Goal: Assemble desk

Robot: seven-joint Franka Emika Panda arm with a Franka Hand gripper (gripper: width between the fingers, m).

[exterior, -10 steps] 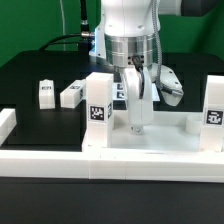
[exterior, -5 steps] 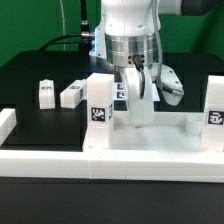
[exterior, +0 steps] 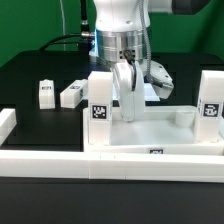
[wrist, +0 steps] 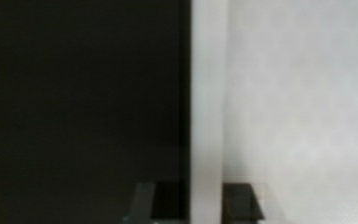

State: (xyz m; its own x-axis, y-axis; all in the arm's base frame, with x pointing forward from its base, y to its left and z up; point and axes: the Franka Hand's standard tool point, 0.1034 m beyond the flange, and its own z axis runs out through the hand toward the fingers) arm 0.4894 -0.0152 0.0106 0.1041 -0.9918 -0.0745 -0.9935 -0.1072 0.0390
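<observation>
Gripper (exterior: 127,108) first: its jaws, wide apart a second ago, have closed on the desk top (exterior: 172,130) (in the wrist view a white edge runs between the fingertips). The top's right end has shifted slightly, so I judge the grasp made and repositioning begun. At left centre, a loose leg (exterior: 45,92) and a second leg (exterior: 72,95) lie on the black worktop (exterior: 30,70), well apart from the gripper. The desk top spans centre to right edge, directly beneath it.

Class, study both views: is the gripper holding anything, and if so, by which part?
Yes. The gripper is shut on the white desk top, pinching one thin side wall. The wrist view shows that white edge between its fingers.
</observation>
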